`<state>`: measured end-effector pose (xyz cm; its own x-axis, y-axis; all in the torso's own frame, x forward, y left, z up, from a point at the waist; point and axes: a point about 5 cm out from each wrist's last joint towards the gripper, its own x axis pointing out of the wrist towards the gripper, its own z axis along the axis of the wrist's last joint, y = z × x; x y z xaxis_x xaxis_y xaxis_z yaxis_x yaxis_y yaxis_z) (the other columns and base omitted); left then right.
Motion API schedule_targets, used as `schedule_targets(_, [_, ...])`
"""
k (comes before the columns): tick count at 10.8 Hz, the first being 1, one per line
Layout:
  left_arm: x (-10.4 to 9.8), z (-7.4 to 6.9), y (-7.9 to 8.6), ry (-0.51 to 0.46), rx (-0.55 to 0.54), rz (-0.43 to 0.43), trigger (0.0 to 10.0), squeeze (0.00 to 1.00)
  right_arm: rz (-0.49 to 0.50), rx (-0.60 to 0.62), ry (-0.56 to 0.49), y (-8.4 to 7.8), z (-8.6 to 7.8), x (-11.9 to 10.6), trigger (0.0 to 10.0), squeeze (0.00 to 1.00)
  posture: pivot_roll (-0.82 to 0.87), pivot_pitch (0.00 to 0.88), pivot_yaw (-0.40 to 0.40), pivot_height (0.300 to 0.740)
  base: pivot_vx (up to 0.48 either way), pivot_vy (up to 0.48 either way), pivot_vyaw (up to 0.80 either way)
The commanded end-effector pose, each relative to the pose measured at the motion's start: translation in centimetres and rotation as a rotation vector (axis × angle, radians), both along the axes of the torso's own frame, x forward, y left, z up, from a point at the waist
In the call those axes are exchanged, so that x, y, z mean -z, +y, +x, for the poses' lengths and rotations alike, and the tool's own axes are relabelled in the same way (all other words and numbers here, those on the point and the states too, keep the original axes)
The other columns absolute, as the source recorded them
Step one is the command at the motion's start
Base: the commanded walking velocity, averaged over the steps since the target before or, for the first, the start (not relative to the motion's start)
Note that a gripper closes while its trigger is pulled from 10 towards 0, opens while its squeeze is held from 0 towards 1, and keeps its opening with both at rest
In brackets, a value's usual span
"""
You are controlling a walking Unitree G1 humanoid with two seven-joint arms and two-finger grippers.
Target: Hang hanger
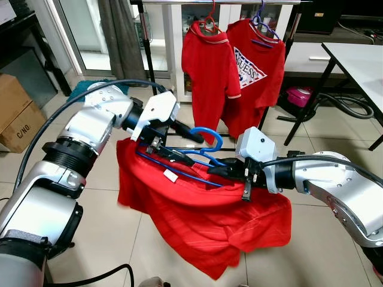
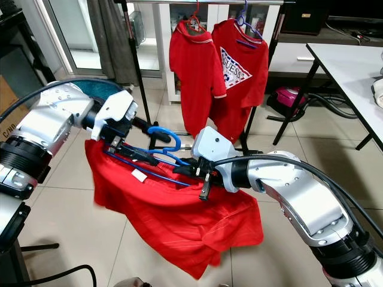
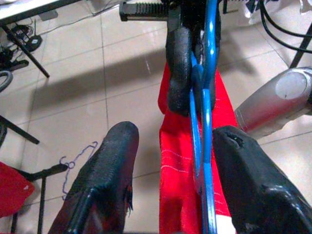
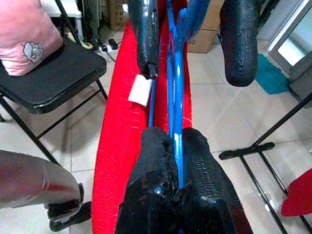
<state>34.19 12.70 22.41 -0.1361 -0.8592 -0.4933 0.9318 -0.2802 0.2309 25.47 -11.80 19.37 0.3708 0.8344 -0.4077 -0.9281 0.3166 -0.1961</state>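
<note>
Here, label by label:
Blue plastic hanger (image 1: 197, 156): held in the air between my two arms, in front of the rack; its long axis runs roughly level from my left to my right, hook curling upward.
Red shirt (image 1: 197, 209): draped on the hanger, hanging toward the tiled floor (image 1: 96, 239).
Right gripper (image 4: 175, 161): clenched on the hanger's blue wire.
Left gripper (image 3: 170, 161): fingers spread apart, the hanger passing between them beside one finger.
Black clothes rack (image 1: 146, 60): behind, bearing two more red shirts (image 1: 233, 72).
</note>
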Motion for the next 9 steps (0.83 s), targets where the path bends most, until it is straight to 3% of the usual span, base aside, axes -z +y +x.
schedule_targets(1, [0.2,-0.1,0.0,-0.006,0.009,0.033,0.0,0.0,0.016,-0.024,-0.038,0.3,-0.1,-0.7,10.0,0.0,-0.14,0.0,0.065,0.74,0.0,0.0,0.0])
schedule_targets(9, [1.9,0.2,-0.4,-0.045,-0.037,0.102,0.0,0.0,0.02,-0.026,-0.038,0.2,0.1,-0.8,10.0,0.0,-0.15,0.0,0.063,0.74,0.0,0.0,0.0])
